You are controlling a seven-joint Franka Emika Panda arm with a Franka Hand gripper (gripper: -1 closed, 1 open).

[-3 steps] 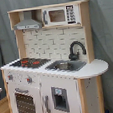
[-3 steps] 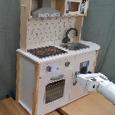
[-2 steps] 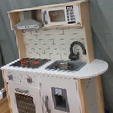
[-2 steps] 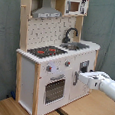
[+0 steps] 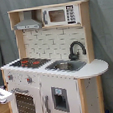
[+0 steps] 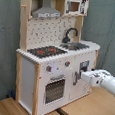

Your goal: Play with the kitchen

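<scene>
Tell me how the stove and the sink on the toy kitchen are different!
The stove is flat and black with red rings on it; the sink is a grey basin sunk into the counter. The sink has a curved black tap standing behind it; the stove has nothing standing on it. A grey hood hangs above the stove, while a small microwave sits above the sink. Both sit side by side on the same white counter.
</scene>
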